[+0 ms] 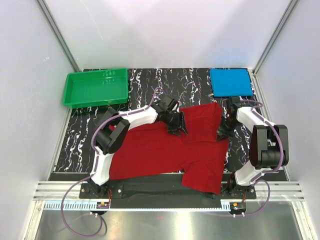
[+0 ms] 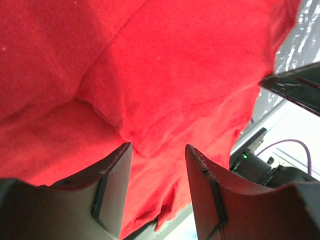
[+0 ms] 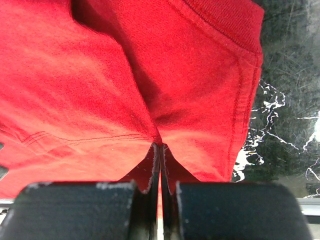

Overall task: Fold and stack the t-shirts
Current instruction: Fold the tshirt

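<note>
Looking down from above, I see the red shirt (image 1: 165,150) lying open across the middle of the black marbled table (image 1: 145,85). Its long axis runs from about 8 o'clock to 2 o'clock, and one sleeve trails toward 6 o'clock at the near edge. The blue shirt (image 1: 230,82) sits as a neat folded rectangle in the far corner, at about 1 o'clock from the red one and apart from it. The green tray (image 1: 95,90) is off at 10 o'clock. The left gripper (image 1: 176,127) rests on the red shirt's far edge near its middle. The right gripper (image 1: 223,132) rests on the 3 o'clock edge and is the nearer of the two to the blue shirt.

From the left wrist, the fingers (image 2: 112,195) stand wide apart with a raised ridge of red cloth between them, not pinched.

From the right wrist, the jaws are pressed tight on a pinch of red cloth beside a stitched hem, with bare table showing at 3 o'clock.

As I judge it, the fold turns on that long axis, so the left arm needs its own grip before both lift together.
</note>
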You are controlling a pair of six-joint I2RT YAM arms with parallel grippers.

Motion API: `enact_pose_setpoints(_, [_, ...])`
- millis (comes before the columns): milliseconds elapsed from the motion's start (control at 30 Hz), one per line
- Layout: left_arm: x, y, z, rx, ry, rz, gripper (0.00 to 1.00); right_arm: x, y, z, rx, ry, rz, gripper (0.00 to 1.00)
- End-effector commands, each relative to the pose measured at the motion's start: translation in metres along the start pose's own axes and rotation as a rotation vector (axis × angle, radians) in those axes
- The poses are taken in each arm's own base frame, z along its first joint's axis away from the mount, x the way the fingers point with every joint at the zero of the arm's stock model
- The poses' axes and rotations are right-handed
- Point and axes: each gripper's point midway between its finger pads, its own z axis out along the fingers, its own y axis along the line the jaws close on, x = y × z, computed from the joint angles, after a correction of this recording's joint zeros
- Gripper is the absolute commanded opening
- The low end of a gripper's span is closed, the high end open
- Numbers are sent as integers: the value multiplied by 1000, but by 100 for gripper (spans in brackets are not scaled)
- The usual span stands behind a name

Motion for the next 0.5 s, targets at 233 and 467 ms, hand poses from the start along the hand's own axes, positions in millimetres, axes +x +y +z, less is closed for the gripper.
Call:
enact_pose_setpoints(233, [12, 0, -9, -16, 7, -25, 47, -3, 3, 3, -7, 7, -18, 2])
enact_pose_setpoints(467, [17, -1, 2, 1, 37, -53, 46, 0, 2, 6, -16, 12, -17, 2])
